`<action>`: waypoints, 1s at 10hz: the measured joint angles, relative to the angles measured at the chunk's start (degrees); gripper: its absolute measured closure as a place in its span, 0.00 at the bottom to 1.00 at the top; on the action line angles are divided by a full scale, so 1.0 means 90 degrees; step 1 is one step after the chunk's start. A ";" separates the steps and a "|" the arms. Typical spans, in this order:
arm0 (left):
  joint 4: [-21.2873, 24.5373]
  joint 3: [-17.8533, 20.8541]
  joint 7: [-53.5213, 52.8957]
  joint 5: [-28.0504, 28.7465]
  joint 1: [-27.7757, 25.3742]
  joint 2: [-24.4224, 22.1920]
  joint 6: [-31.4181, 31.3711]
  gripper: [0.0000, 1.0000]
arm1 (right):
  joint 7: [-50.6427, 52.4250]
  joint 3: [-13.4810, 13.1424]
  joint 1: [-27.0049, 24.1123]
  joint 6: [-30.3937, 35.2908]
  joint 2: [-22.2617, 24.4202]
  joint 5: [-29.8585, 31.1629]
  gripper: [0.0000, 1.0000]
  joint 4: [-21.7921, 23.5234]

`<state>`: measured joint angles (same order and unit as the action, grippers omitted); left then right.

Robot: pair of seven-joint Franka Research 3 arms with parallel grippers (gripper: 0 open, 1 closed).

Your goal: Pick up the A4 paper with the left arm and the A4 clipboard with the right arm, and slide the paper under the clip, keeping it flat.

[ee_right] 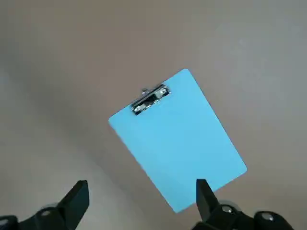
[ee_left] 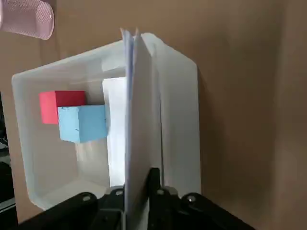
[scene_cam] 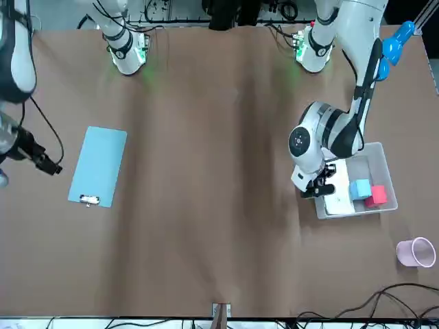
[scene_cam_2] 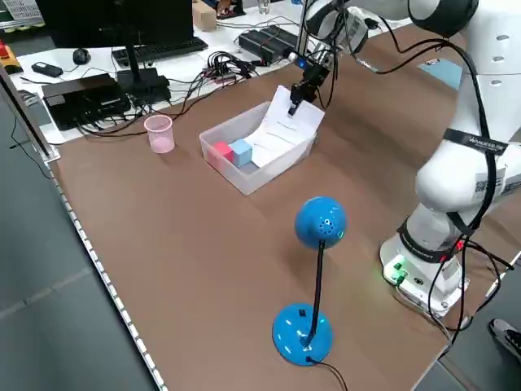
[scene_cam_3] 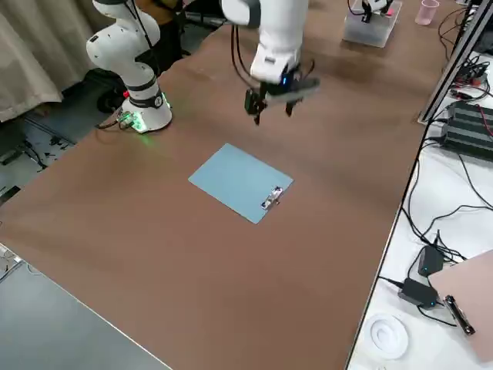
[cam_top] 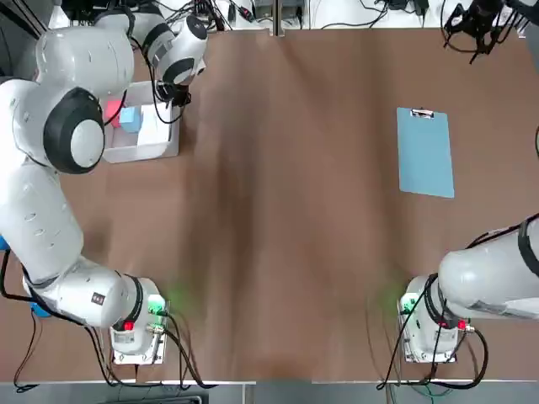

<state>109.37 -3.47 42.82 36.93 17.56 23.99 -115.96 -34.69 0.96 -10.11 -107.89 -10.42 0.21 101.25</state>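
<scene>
Fingers of my left pincer are closed on the A4 paper, one on each side, and the sheet rises from between them, seen nearly edge-on from my wrist. That pincer is low over the clear plastic bin, on the far left part of the table, and the lower part of the paper is inside the bin. Beside the paper in the bin, a white piece lies next to a light-blue cube, with a pink-red cube against the blue one. A pink cup is on the table just past the bin, farther from my arm bases. My right pincer is spread wide and holds nothing, hanging above the table at the far right, near the A4 clipboard but apart from it. The light-blue clipboard lies flat on the table, well apart from the bin, its metal clip at the short edge farthest from my bases. The paper and the clip are well apart. Out on my left, a blue lamp stands on the table, nearer my bases than the bin.
</scene>
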 joint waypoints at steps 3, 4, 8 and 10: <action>-0.0009 0.0006 0.0041 -0.0001 -0.0074 -0.0336 0.0016 0.98 | -0.1905 0.0030 -0.0182 -0.0798 -0.0646 -0.0011 0.05 0.0116; -0.0015 0.0007 0.0040 -0.0063 -0.0192 -0.0535 0.0046 0.98 | -0.2408 0.0068 -0.0154 -0.1065 -0.0755 -0.0011 0.06 0.0129; -0.0553 0.0000 -0.0137 -0.0686 -0.0508 -0.1189 0.0896 0.99 | -0.3660 0.0074 -0.0152 -0.2957 -0.1394 -0.0013 0.07 0.0780; -0.0966 -0.0009 -0.0139 -0.0885 -0.0473 -0.1200 0.1300 0.99 | -0.4330 0.0087 -0.0086 -0.3410 -0.1817 -0.0012 0.09 0.0886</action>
<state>100.68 -3.56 41.58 28.96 13.31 13.19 -104.26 -73.66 1.74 -10.89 -138.58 -26.78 0.11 109.22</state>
